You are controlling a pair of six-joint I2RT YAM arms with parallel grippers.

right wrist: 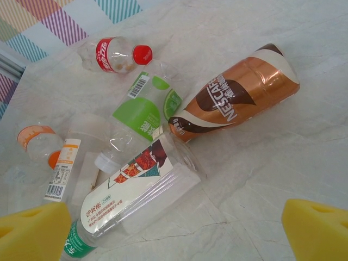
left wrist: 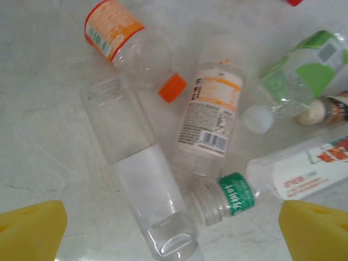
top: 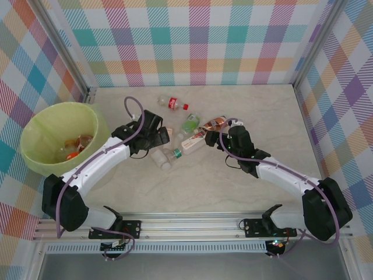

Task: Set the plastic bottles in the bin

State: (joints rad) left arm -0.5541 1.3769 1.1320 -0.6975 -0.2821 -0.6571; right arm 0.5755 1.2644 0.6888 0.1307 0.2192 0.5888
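So L gripper (left wrist: 174,228) and R gripper (right wrist: 174,231) hover wide open, empty, over the plastic bottles (top: 192,142) mid-table, prob. lining up picks; bin (top: 102,129) sits left.

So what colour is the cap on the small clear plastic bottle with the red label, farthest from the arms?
Red cap, clearest in the right wrist view.

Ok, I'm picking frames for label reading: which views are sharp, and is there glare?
Right wrist: crisp, Nescafe bottle label legible, its copper wrap glinting. Left wrist: softer, long clear bottle hazy. Top external: evenly lit, print too small to read.
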